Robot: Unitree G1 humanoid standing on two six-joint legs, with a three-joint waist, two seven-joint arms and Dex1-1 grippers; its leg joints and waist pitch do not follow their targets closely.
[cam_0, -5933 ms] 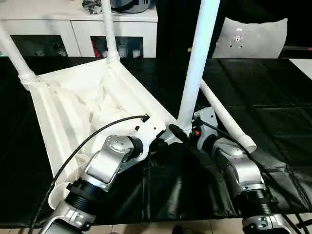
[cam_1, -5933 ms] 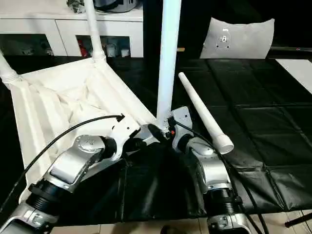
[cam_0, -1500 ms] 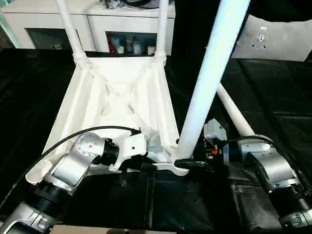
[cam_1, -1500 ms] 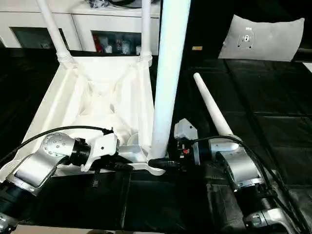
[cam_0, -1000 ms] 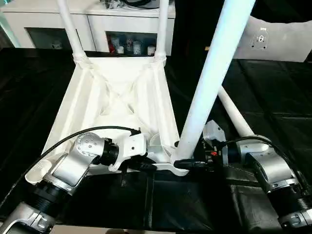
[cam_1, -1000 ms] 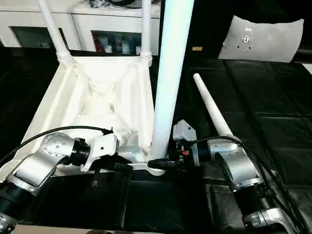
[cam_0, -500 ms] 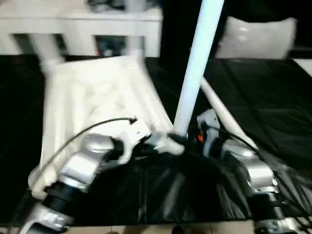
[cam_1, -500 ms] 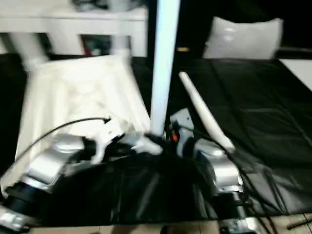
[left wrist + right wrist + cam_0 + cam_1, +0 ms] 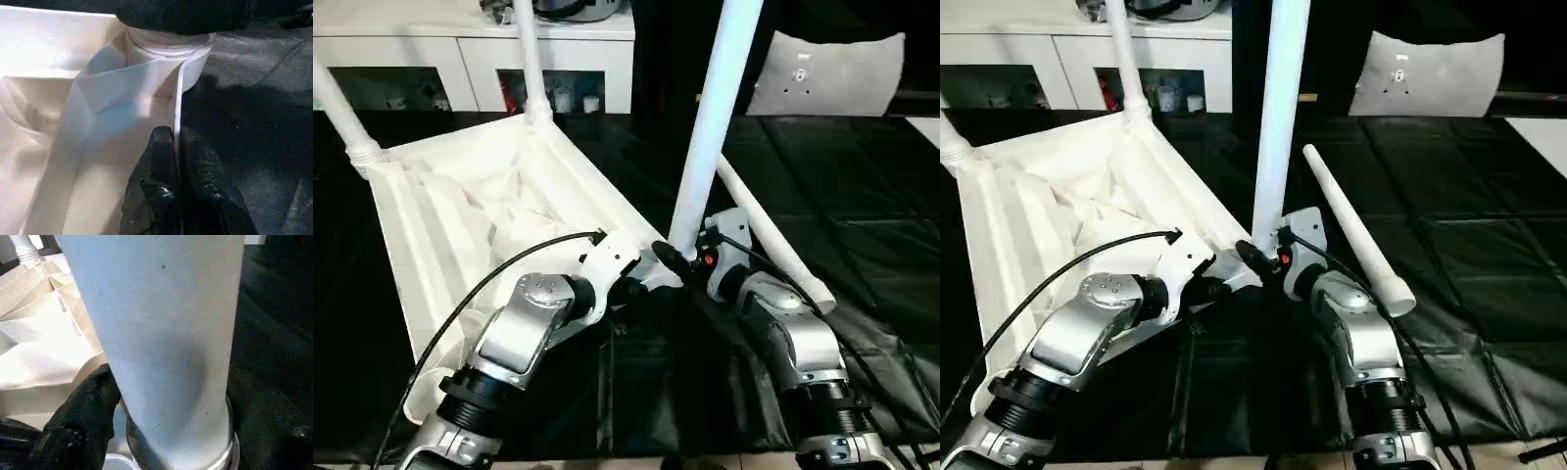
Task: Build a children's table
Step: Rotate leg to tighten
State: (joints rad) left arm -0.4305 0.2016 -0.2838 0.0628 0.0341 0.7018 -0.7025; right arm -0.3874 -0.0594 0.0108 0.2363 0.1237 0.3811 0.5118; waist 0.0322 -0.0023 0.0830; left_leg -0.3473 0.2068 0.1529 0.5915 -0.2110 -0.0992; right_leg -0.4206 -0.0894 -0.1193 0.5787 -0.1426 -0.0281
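The children's table top (image 9: 460, 211) lies upside down on the black mat, ribbed side up. Two legs (image 9: 533, 83) stand in its far corner sockets. A third leg (image 9: 705, 137) stands in the near right socket. Another leg (image 9: 773, 235) lies loose on the mat to the right. My left gripper (image 9: 641, 282) is shut on the top's thin rim (image 9: 177, 105) beside that socket, fingers (image 9: 161, 147) pinching it. My right gripper (image 9: 677, 257) is open around the standing leg's base (image 9: 181, 396), one finger (image 9: 83, 431) close against it and the other apart from it.
A white cabinet (image 9: 470, 54) with shelves stands behind the table top. A pale padded board (image 9: 822, 73) leans at the back right. The black mat (image 9: 871, 196) stretches to the right. A black cable (image 9: 489, 279) loops over my left forearm.
The picture has swung, and the table top now lies at an angle, its far corners further left. My right gripper's fingers have narrowed around the leg's base. The left grip on the rim holds.
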